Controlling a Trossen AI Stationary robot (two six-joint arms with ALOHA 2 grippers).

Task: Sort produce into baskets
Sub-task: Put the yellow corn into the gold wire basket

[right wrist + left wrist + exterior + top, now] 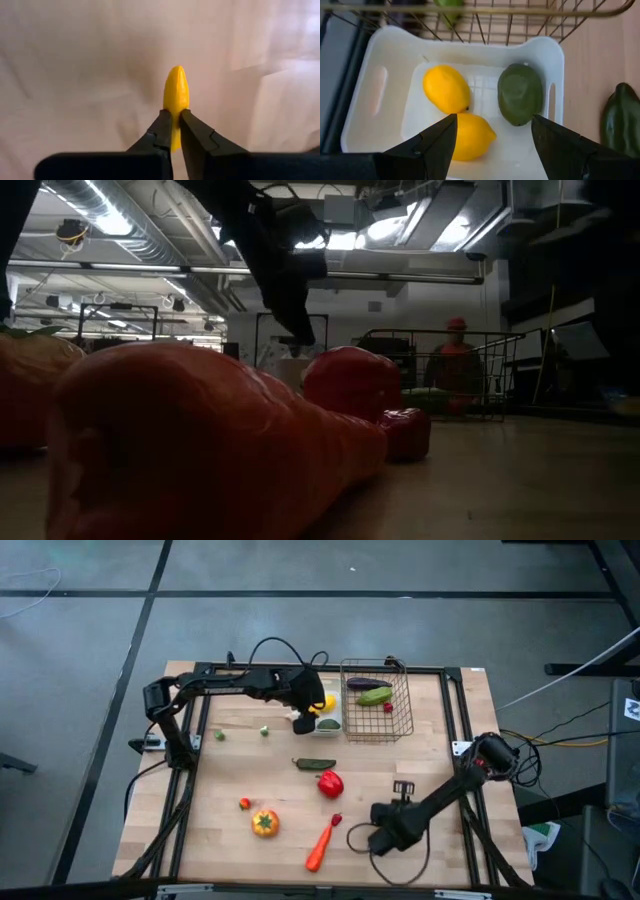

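The left gripper (492, 145) is positioned above the white tray (380, 90), which stands against the wire-mesh basket (377, 700) at the far side of the table (440, 760). Its fingers (432, 145) are spread apart and nothing is held between them. Seen past the jaws, three items lie in the tray: one lemon (446, 89) ahead of the jaws, a second lemon (470, 136) partly covered by one finger and touching the first, and a dull green rounded piece (520, 93) beside them (its kind cannot be told). Outside the tray wall, a dark green pepper-like piece (620, 117) rests on the wood.

The right gripper (172, 125) is located at the near right part of the table, low over the surface. Its jaws are closed almost fully on a small yellow pointed item (176, 97), probably a chilli, whose tip projects forward beyond the fingertips. Bare tabletop is seen beyond it.

In the wire-mesh basket, a purple eggplant (367, 685), a green cucumber (375, 696) and a small red piece (388, 708) are contained.

The remaining produce lies loose on the table, between the two grippers and well apart from both: a dark green pepper (316, 763), a red pepper (330, 783), a small red chilli (336, 819), an orange carrot (320, 846), an orange tomato (265, 823), a small red-orange piece (244, 803) and two small green pieces (264, 730) nearer the left arm's base.
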